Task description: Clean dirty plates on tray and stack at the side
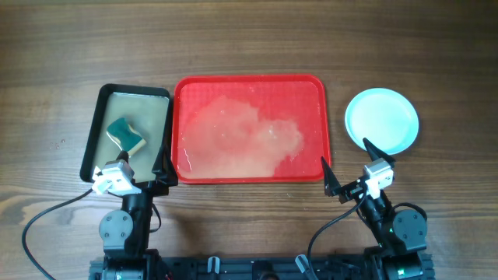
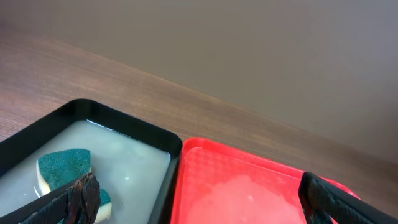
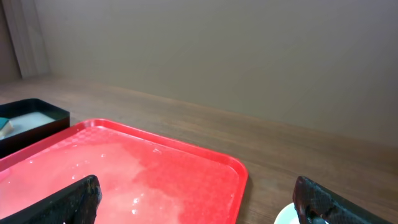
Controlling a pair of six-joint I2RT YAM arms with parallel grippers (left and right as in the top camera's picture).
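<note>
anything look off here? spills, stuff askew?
The large red plastic tray carries a cloudy soapy film across its middle, no plates on it. The pale aqua round plates sit on the wooden table to its right. The teal sponge lies in milky water in the smaller black tray. Nothing looks spilled outside the trays.

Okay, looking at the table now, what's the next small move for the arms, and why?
Probably just leave both arms parked; I'd judge the job done. The red tray holds only soapy film; the plates sit beside its right end, though their number is unclear. The sponge lies in the black tray, and the left gripper and right gripper are open, empty.
</note>
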